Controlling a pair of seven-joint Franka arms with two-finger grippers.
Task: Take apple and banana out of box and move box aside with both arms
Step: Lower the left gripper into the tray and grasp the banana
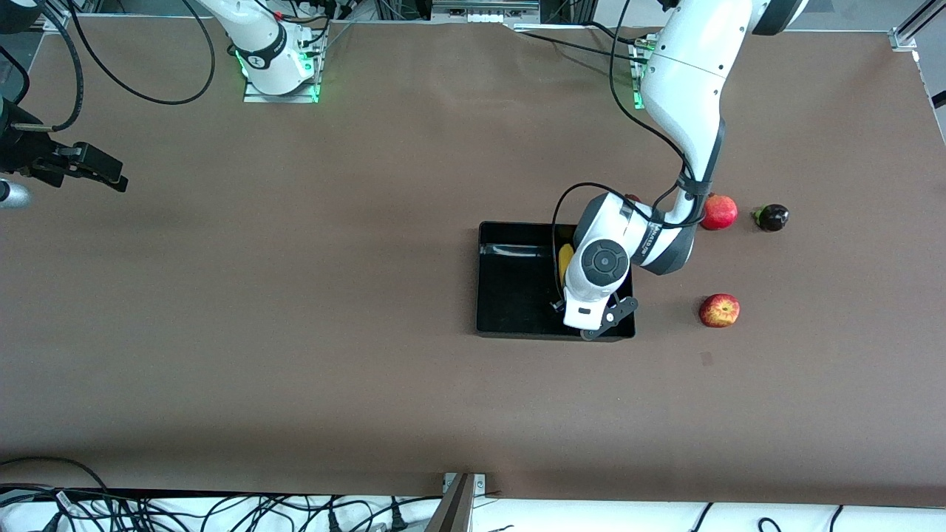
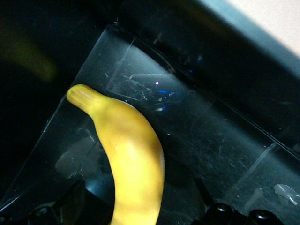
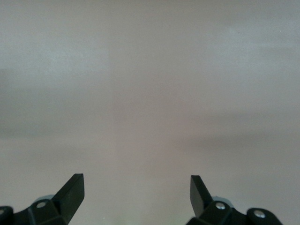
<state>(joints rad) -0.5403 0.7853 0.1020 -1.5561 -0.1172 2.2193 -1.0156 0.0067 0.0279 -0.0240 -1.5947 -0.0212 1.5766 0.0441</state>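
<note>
The right gripper point(image 3: 137, 187) is parked over bare table at the right arm's end, jaws spread wide and empty, its arm waiting. The box point(image 1: 517, 295) is seen mid-table with the banana point(image 2: 131, 159) lying inside it. The left gripper point(image 1: 567, 284) is lowered into the box over the banana, fingers apart around it. The apple point(image 1: 719, 310) sits beside the box, toward the left arm's end.

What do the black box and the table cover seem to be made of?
Black box: probably hard plastic with a glossy finish; its floor shows bright reflections and fine scratches in the left wrist view. Table cover: a matte brown sheet, perhaps paper or fabric; no shine, faint creases.
</note>
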